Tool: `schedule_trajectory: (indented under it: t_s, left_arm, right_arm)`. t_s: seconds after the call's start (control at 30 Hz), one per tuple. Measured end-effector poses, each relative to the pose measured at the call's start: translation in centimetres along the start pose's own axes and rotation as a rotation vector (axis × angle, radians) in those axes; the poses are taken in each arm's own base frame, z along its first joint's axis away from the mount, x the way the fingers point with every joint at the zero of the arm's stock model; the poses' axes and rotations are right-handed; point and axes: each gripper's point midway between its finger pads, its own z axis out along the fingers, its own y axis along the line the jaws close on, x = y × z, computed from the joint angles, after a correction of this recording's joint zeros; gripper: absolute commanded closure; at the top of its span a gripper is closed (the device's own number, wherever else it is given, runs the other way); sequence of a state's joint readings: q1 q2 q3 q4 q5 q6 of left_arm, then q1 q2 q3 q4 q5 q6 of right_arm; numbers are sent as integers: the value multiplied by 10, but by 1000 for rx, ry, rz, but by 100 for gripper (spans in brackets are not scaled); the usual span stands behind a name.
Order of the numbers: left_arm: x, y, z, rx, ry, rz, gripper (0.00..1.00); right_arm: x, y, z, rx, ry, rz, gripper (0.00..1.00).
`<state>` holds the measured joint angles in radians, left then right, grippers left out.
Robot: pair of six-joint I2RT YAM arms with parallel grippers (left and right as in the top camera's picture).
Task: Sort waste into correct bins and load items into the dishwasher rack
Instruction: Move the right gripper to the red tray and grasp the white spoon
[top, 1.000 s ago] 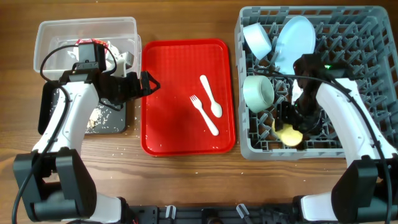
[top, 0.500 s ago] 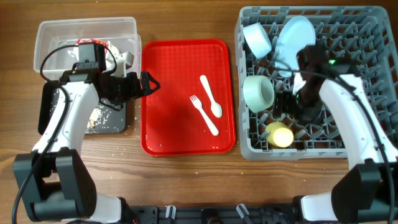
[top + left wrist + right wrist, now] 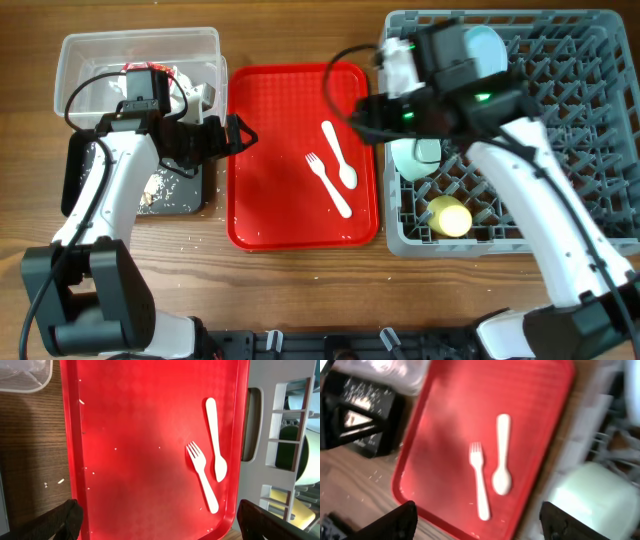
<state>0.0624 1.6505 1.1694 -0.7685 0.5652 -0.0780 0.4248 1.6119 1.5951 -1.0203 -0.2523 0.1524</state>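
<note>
A white fork (image 3: 329, 184) and spoon (image 3: 339, 154) lie side by side on the red tray (image 3: 260, 200). My right gripper (image 3: 358, 118) is open and empty above the tray's right edge; its wrist view shows the fork (image 3: 480, 480) and spoon (image 3: 502, 455) ahead between the fingers (image 3: 480, 522). My left gripper (image 3: 240, 133) is open and empty over the tray's left edge, with the fork (image 3: 202, 475) and spoon (image 3: 215, 440) in its view. The grey rack (image 3: 590, 120) holds a yellow cup (image 3: 450, 216), a bowl (image 3: 415, 150) and a plate (image 3: 480, 45), partly hidden by my right arm.
A clear tub (image 3: 100, 60) at the far left holds a red-and-white wrapper (image 3: 165, 75) and white paper. A black tray (image 3: 175, 190) with pale crumbs sits under my left arm. Crumbs dot the wood near the red tray's front left corner.
My right arm has swung left out of the rack to the red tray's right edge, leaving the yellow cup in the rack. The left arm has not moved.
</note>
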Motion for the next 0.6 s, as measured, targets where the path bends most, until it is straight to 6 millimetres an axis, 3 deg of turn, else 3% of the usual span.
schedule_trajectory:
  t_s: [0.1,0.23,0.47,0.6]
  left_arm:
    - [-5,-1,0,3,-19,-21,0]
    - [-13,2,0,-15,-50,-40,0]
    - [-19,30,-4,-178,-92,-72,0]
    - [-22,35,-5,-210,-108,-72,0]
  right_arm:
    - [11,17,32,-13,75,-30,23]
    - [30,25,72,-3,186,-30,26]
    - [59,6,118,56,336,39,32]
    - [78,-9,145,112,418,71,39]
